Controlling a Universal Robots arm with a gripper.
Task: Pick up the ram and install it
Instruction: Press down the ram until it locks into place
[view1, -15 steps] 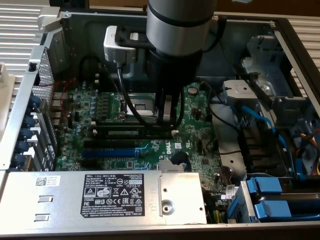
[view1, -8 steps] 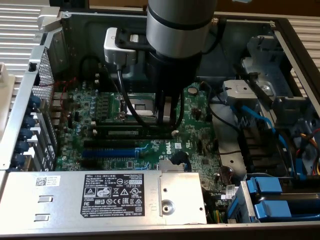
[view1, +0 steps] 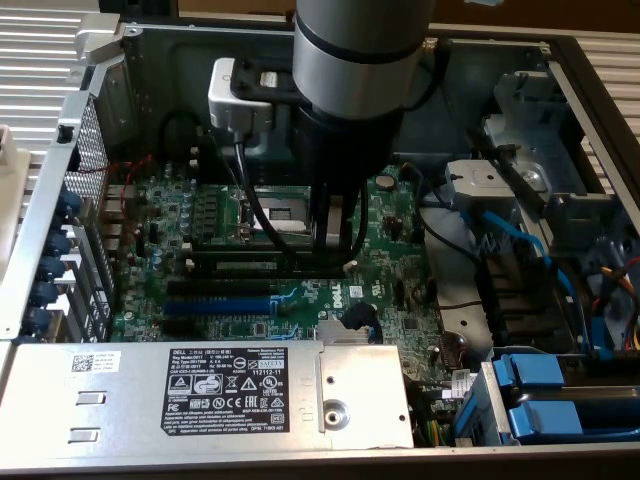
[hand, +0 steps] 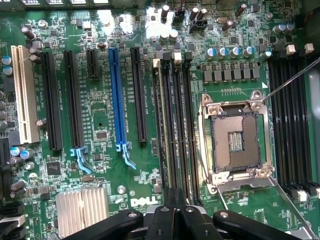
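The robot arm reaches down into the open computer case, right over the green motherboard (view1: 290, 250). Its pincer (hand: 175, 212) is shut tight, and it sits at the end of the black memory slots (hand: 175, 120) beside the empty processor socket (hand: 235, 140). The ram (view1: 240, 252) lies long and flat in the slot next to that socket, just under the arm. The pincer seems to press on the stick's end, likely to push it home. The blue expansion slot (hand: 119, 95) stays bare, farther from the socket.

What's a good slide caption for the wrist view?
Shut pincer poised over the memory slots beside the empty processor socket on the motherboard.
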